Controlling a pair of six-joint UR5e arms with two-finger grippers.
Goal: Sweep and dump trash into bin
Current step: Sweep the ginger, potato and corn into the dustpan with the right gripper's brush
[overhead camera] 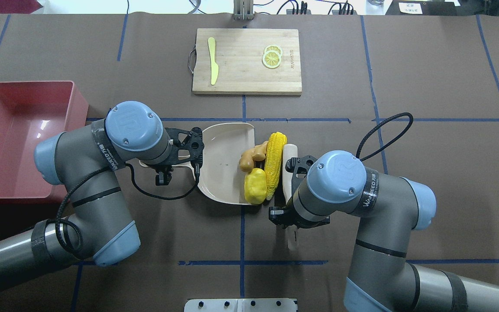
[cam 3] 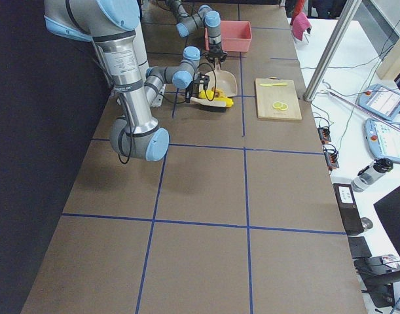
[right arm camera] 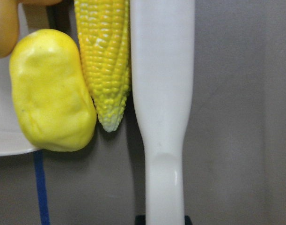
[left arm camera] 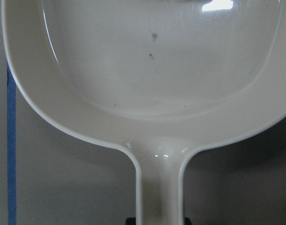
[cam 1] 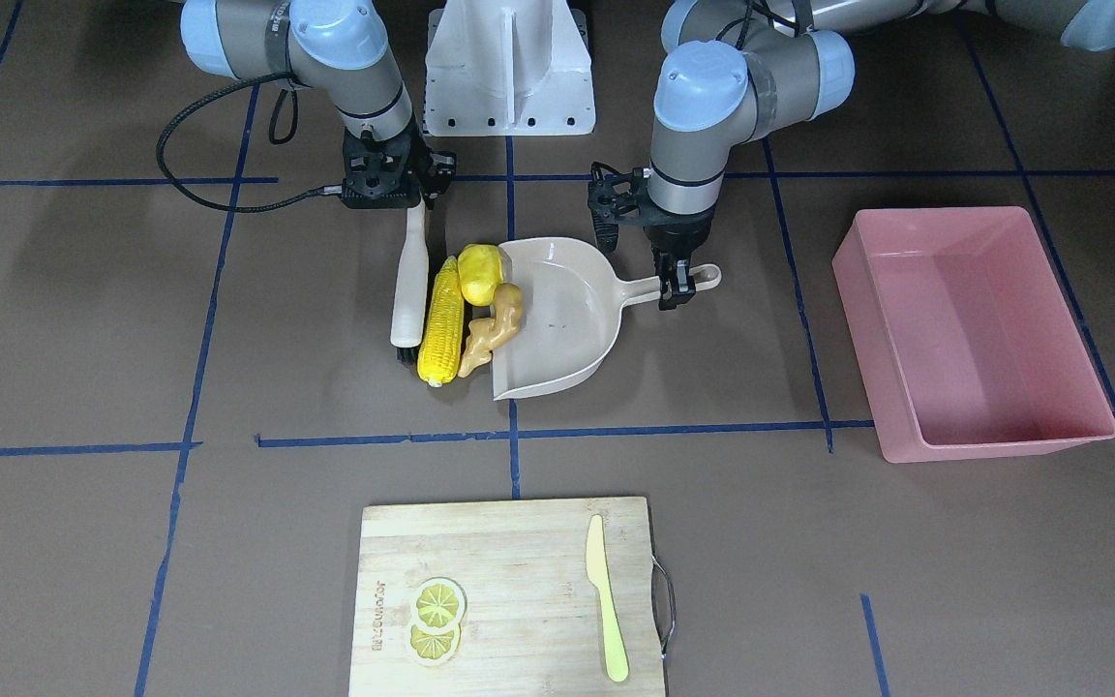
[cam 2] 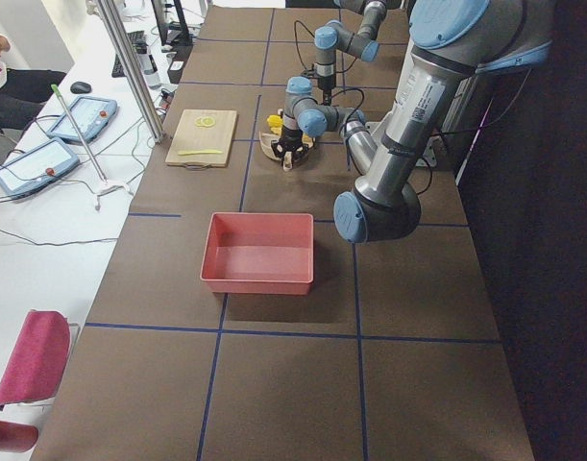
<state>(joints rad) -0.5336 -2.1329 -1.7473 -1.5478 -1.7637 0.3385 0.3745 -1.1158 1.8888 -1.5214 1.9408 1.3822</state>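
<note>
The yellow corn cob (cam 1: 441,321) lies on the table against the white brush (cam 1: 410,286). The yellow potato lump (cam 1: 478,273) and the tan ginger root (cam 1: 492,331) rest at the open mouth of the beige dustpan (cam 1: 567,329), partly on its lip. My right gripper (cam 1: 414,203) is shut on the brush handle (right arm camera: 162,93), and the brush presses along the corn (right arm camera: 104,61). My left gripper (cam 1: 676,287) is shut on the dustpan handle (left arm camera: 159,187). The pink bin (cam 1: 969,329) stands empty, beyond the dustpan handle on my left.
A wooden cutting board (cam 1: 519,561) lies at the far side of the table, with a yellow-green knife (cam 1: 606,600) and two lemon slices (cam 1: 436,620) on it. The robot's white base (cam 1: 509,68) stands behind the arms. Blue tape lines cross the brown table.
</note>
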